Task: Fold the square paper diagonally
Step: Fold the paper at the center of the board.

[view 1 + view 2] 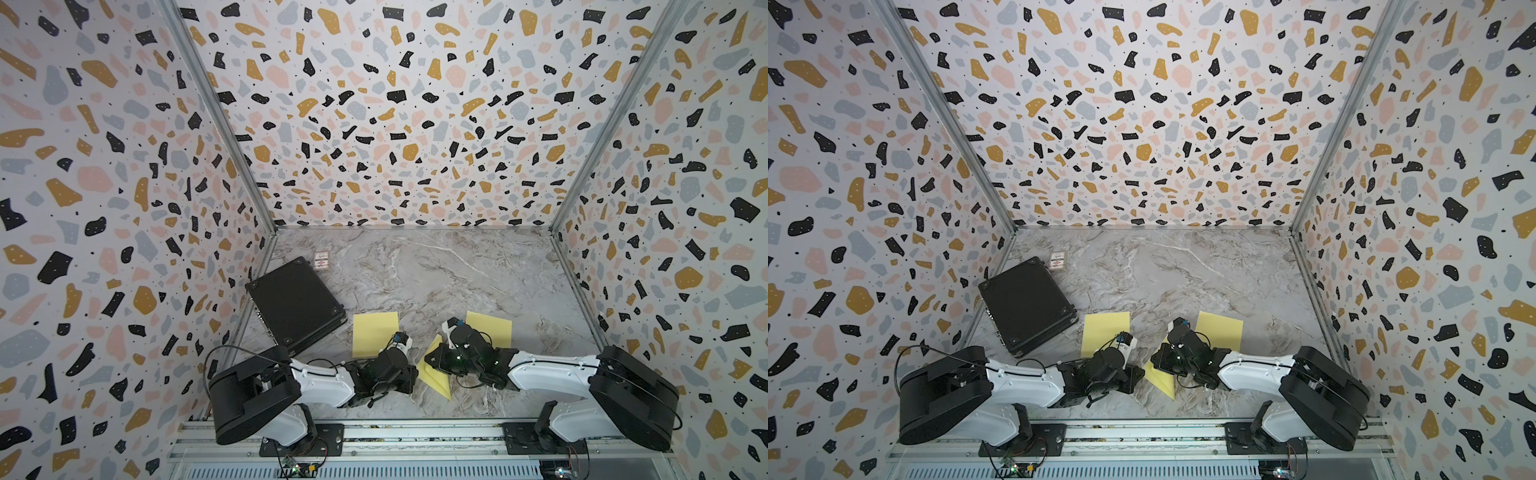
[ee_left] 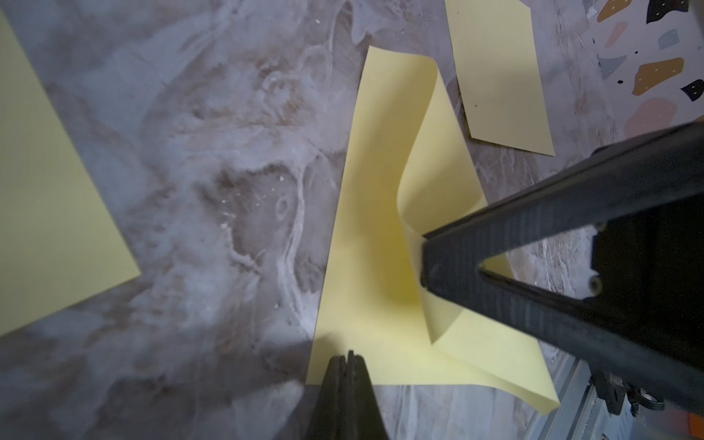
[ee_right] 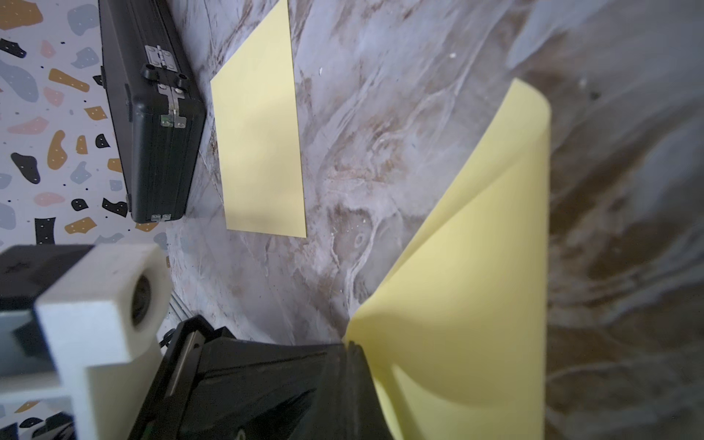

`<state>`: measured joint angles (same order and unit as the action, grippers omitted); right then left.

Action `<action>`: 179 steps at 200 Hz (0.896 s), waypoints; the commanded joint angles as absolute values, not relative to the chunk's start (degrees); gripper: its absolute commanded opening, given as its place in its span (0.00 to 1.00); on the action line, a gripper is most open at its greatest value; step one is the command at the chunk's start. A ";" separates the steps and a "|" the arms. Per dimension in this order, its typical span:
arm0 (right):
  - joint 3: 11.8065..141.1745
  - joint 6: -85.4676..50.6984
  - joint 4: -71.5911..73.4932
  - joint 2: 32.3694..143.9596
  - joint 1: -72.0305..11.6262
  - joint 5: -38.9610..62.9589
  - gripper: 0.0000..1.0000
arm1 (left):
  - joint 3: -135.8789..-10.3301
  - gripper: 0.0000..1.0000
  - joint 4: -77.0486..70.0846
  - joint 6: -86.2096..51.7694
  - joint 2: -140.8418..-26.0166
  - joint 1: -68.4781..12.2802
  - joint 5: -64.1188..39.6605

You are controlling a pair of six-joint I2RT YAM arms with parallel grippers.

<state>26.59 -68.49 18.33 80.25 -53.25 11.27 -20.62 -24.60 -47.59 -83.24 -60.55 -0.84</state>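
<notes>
Both top views show the whole grey marble-patterned tabletop (image 1: 436, 270), but the arms hide most of the middle pale-yellow square paper sheet (image 1: 434, 374), w/ only a triangular piece showing near the front edge, centre. The wrist views open it up: in the left wrist view that sheet (image 2: 365, 236) is thin, matte and smooth, one corner curled up off the tabletop and bent over into a soft loop, no sharp crease; the rest lies flat. The right wrist view shows the same sheet (image 3: 476, 304) as a rounded roll rising from the tabletop.

Two more flat pale-yellow sheets lie towards the front: one left of centre (image 1: 374, 332), one right of centre (image 1: 490, 332), both partly covered by the arms in the top views. A black textured hard case (image 1: 295, 307) w/ metal hinges and corner feet sits at the left edge; its hinges and latch show only in the right wrist view (image 3: 152, 125). A small printed card pack (image 1: 322, 262) lies behind it, near the back-left corner.

Left gripper (image 2: 348, 358): black jaws pressed together, tips at the sheet's edge; whether they pinch it or just touch, can't tell. Right gripper (image 2: 424, 263): jaws clamped on the raised, curled corner of the middle sheet, holding it above the tabletop.
</notes>
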 commanded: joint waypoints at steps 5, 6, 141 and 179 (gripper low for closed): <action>26.69 -70.64 23.57 82.94 -53.37 12.72 0.00 | -18.63 0.00 -17.87 -47.81 -86.46 -60.64 1.14; 26.71 -70.70 23.61 83.04 -53.36 12.73 0.00 | -18.63 0.00 -17.92 -47.81 -86.51 -60.64 1.14; 23.02 -73.45 30.40 89.32 -53.49 13.80 0.00 | -19.69 0.00 -17.36 -47.68 -88.07 -60.64 1.02; 22.24 -74.76 32.44 89.78 -53.47 13.99 0.00 | -19.86 0.00 -17.23 -47.64 -88.33 -60.64 1.05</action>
